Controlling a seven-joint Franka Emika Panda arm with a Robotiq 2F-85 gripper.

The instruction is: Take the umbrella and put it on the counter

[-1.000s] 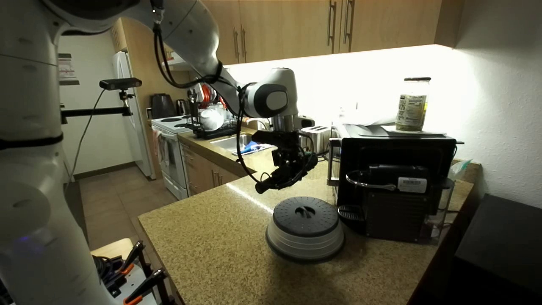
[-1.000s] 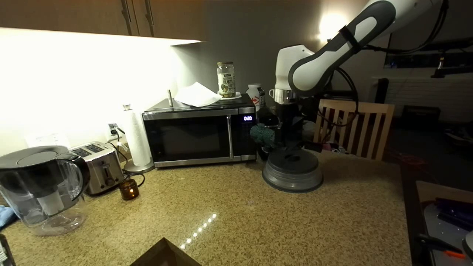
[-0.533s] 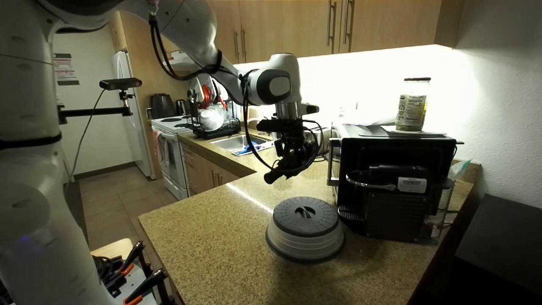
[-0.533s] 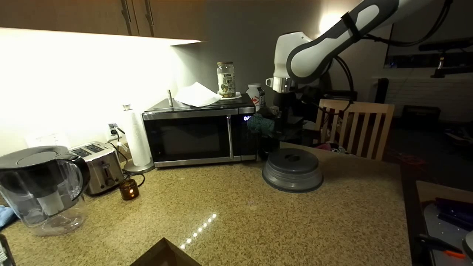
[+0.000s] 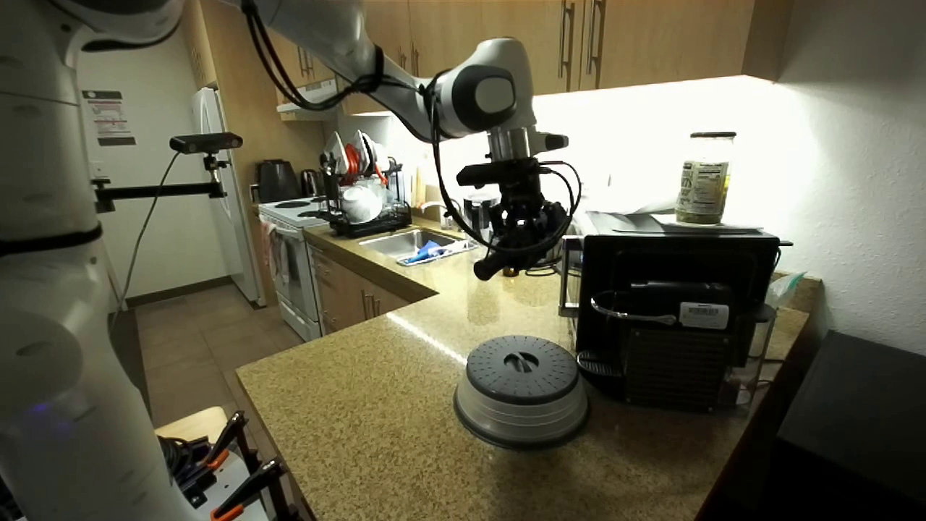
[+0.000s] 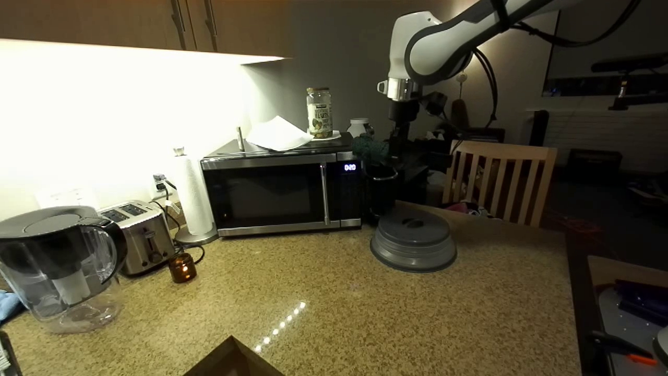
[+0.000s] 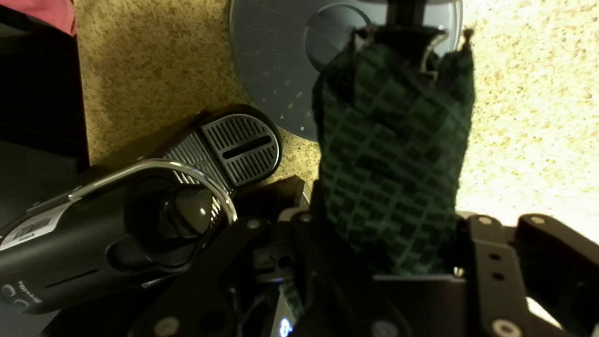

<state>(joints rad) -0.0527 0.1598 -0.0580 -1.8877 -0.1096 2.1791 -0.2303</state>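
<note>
- Pitcher (image 6: 57, 261), then toaster (image 6: 143, 237): left end in an exterior view.
- Microwave (image 6: 263, 193): lit display (image 6: 350, 167) reads 0:20.
- Jar (image 6: 319, 104), on plate (image 6: 335, 136) atop microwave: label too small to read surely.
- Umbrella (image 7: 398, 154): dark green, in the air above the counter (image 6: 339, 313).
- Coffee machine (image 7: 79, 262): "Breville" on it, upside down in wrist view, plus barcode sticker (image 7: 35, 228).
- Gripper (image 7: 390, 229): pinching umbrella from both sides.
- Grey dish (image 6: 414, 235): on counter, just beside coffee machine.
</note>
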